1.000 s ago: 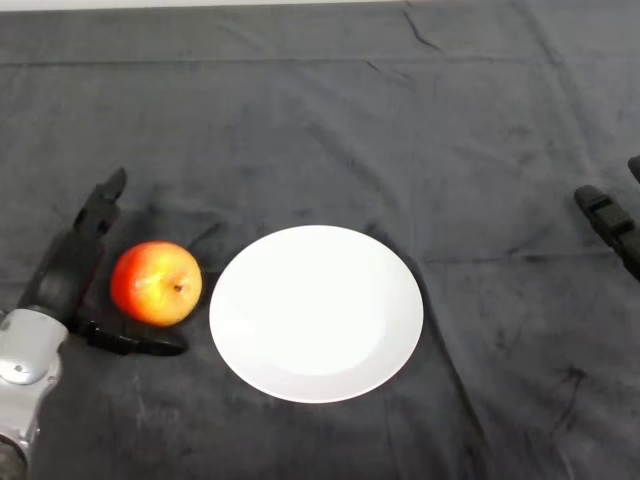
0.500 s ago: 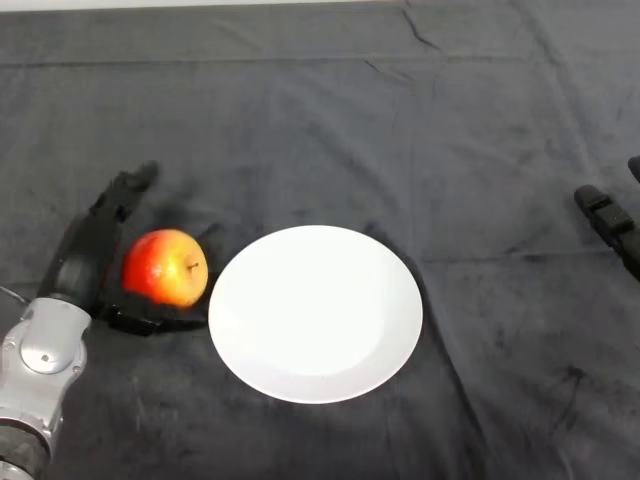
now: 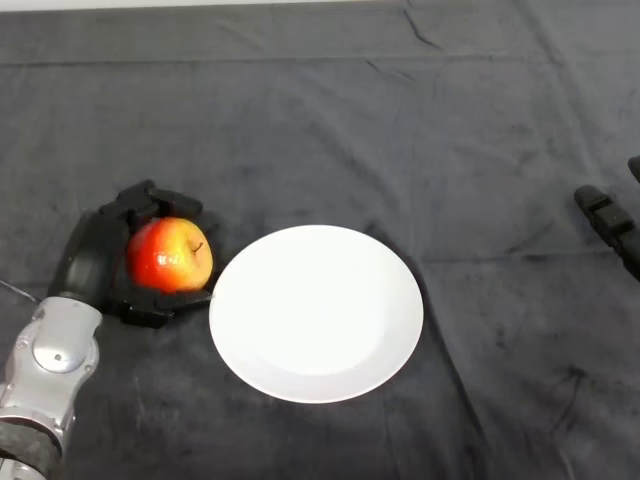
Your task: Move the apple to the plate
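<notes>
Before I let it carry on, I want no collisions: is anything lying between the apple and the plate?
Nothing visible. The apple sits in the curled left hand just left of the white plate, with only bare dark cloth between them.

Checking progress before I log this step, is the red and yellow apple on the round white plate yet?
No, the red and yellow apple sits on the dark cloth left of the round white plate.

A staged test bench before me, my table draped in creased dark cloth (image 3: pixel 400 130), one plain white plate (image 3: pixel 316 312), no household clutter
</notes>
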